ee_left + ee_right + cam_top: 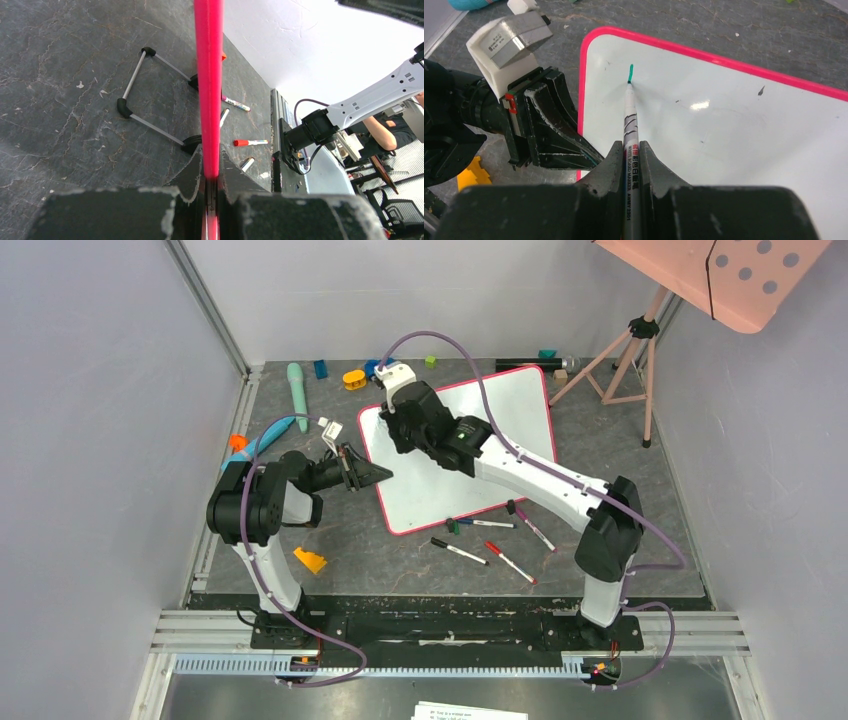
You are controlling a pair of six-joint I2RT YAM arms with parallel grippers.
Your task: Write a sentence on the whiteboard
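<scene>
The whiteboard (500, 440) with its pink-red rim lies tilted on the table; it also shows in the right wrist view (734, 125). My left gripper (372, 476) is shut on its left rim (209, 90). My right gripper (400, 425) is shut on a white marker (630, 130) with its tip touching the board near the top left corner. The sentence is only one short green stroke (630, 73) at the marker's tip. The board's wire feet (131, 92) show under it in the left wrist view.
Several capped markers (490, 540) lie on the table in front of the board. A green tool (297, 395), small coloured toys (354, 379) and a long black cylinder (530, 364) lie at the back. A pink dotted panel on a tripod (640, 350) stands at back right. An orange piece (310, 560) lies near left.
</scene>
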